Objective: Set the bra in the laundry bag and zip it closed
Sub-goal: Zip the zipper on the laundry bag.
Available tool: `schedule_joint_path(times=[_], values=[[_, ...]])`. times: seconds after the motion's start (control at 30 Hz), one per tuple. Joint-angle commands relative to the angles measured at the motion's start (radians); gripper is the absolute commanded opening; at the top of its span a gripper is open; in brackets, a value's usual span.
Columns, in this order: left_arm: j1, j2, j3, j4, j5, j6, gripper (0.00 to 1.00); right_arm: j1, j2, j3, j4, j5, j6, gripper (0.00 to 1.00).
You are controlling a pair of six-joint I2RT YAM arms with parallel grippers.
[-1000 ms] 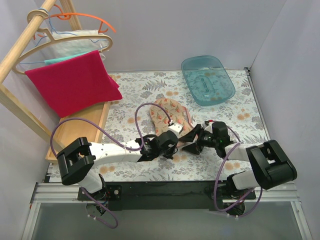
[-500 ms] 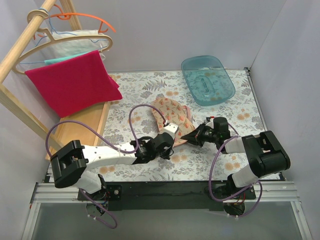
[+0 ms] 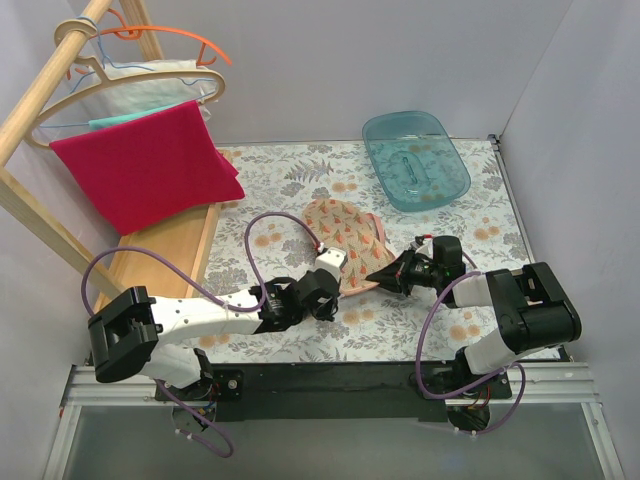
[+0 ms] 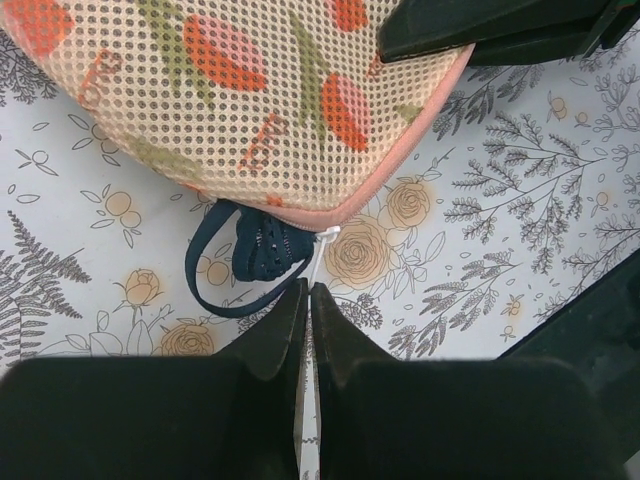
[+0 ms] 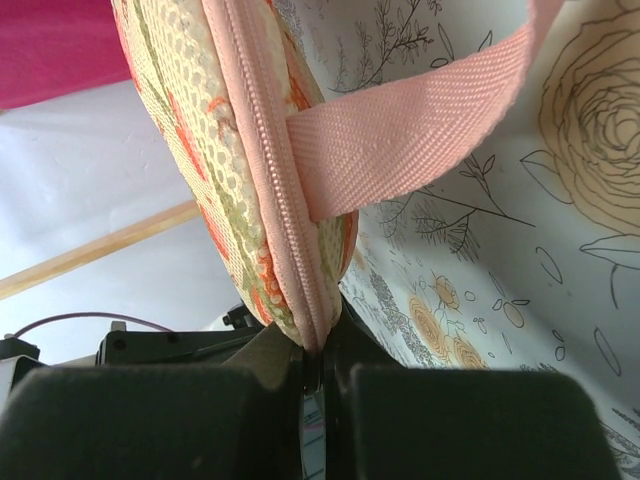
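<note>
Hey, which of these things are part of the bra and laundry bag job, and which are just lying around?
Job: laundry bag; bra sticking out at its edge; left gripper, holding the zipper pull, and right gripper, pinching the bag.
Lying about: teal tub; red towel; hangers; wooden rack.

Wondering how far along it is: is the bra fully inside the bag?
Not fully. Part of the bra, a navy strap loop and lace, pokes out at the edge of the laundry bag.

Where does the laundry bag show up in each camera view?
Top external: laundry bag at mid-picture.
Left wrist: top left, pink edge facing lower right.
Right wrist: upper left, seen edge-on, zipper running down.
Shared landmark: floral tablecloth around it.
</note>
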Motion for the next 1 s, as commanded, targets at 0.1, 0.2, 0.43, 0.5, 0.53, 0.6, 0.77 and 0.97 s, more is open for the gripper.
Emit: schedule_joint_path(times=[0.1, 0.2, 0.43, 0.5, 0.53, 0.6, 0.77, 0.97], values=[[-0.009, -0.052, -0.032, -0.202, -0.102, 0.015, 0.00, -0.058, 0.003, 0.015, 0.056, 0.096, -0.044, 0.01], [-0.008, -0.088, -0.059, -0.212, -0.117, 0.005, 0.00, -0.062, 0.009, 0.016, 0.049, 0.096, -0.056, 0.01], [-0.003, -0.102, -0.067, -0.205, -0.117, -0.020, 0.00, -0.058, 0.006, 0.019, 0.046, 0.065, -0.063, 0.01], [-0.004, -0.079, -0.053, -0.188, -0.113, -0.018, 0.00, -0.057, -0.005, 0.012, 0.045, 0.064, -0.065, 0.01], [-0.003, -0.070, -0.043, -0.182, -0.120, -0.018, 0.00, -0.057, -0.011, 0.007, 0.043, 0.057, -0.067, 0.01], [-0.003, -0.033, -0.029, -0.164, -0.143, -0.026, 0.00, -0.057, -0.020, -0.010, 0.043, 0.050, -0.068, 0.01], [0.025, 0.034, -0.009, -0.055, -0.116, -0.022, 0.13, -0.049, -0.055, -0.060, 0.046, 0.044, -0.054, 0.01], [0.158, -0.050, -0.127, 0.218, 0.059, -0.149, 0.54, -0.046, -0.132, -0.091, 0.051, 0.031, 0.004, 0.04]])
